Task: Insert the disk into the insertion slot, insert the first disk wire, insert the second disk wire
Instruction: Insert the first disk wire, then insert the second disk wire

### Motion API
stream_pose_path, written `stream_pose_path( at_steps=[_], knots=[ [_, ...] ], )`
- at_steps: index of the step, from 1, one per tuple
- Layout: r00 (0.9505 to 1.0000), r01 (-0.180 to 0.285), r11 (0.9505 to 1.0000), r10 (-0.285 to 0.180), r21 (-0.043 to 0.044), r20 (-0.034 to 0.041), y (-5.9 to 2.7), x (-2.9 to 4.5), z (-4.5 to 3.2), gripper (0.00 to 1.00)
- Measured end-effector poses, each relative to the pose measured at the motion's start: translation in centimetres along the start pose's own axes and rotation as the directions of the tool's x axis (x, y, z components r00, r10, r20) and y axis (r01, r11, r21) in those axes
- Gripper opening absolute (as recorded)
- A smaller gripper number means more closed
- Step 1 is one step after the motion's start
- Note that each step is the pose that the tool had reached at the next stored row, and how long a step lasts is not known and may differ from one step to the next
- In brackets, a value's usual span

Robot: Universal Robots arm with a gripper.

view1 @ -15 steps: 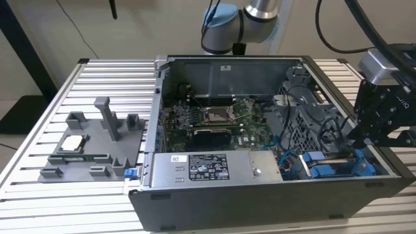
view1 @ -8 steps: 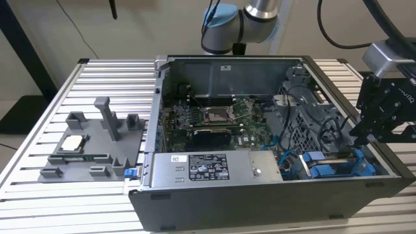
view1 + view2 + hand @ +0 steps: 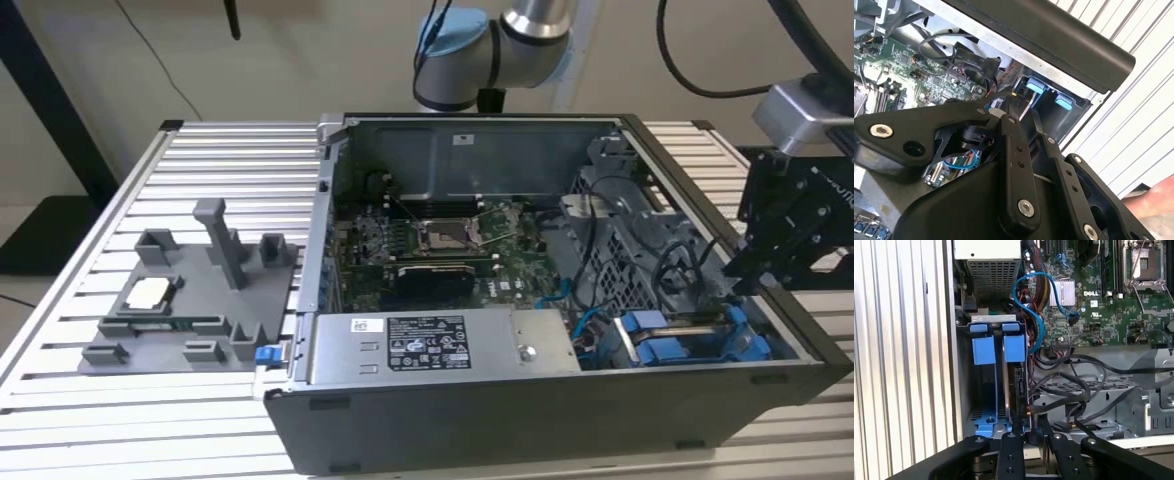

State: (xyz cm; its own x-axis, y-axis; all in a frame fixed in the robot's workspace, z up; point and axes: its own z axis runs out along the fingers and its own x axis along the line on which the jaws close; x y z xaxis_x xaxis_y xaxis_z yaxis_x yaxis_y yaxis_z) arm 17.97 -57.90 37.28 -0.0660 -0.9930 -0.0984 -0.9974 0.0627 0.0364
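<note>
The disk (image 3: 1017,382) stands on edge in the insertion slot (image 3: 985,421), between blue plastic rails, at the near right corner of the open computer case (image 3: 534,400). In the first wrist view its connector edge faces my gripper (image 3: 1030,426). The two black fingers are closed together on the plug of a thin black wire (image 3: 1029,413), held just off that edge. In the second wrist view the gripper (image 3: 1013,100) reaches towards the blue carrier tabs (image 3: 1035,86), and the wire (image 3: 996,94) trails off from its tip. From outside, the gripper (image 3: 747,275) hangs over the slot (image 3: 681,340).
Loose black cables (image 3: 1074,385) lie beside the slot over a perforated metal cage (image 3: 1094,387). A blue cable (image 3: 1040,315) loops above the bay. The power-supply box (image 3: 441,345) and motherboard (image 3: 441,245) fill the case. A grey fixture tray (image 3: 187,300) sits on the slatted table.
</note>
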Motion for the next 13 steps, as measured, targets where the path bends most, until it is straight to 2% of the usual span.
stream_pose_path(
  at_steps=[7, 10, 13],
  knots=[
    [1.0, 0.0, 1.0, 0.0, -0.0014, 0.0002, -0.21, -0.26, -0.77, 0.26],
    [1.0, 0.0, 1.0, 0.0, -0.0013, 0.0, -0.18, -0.67, -0.93, 0.26],
    [1.0, 0.0, 1.0, 0.0, -0.0014, 0.0001, -0.13, -1.42, -0.95, 0.26]
  ],
)
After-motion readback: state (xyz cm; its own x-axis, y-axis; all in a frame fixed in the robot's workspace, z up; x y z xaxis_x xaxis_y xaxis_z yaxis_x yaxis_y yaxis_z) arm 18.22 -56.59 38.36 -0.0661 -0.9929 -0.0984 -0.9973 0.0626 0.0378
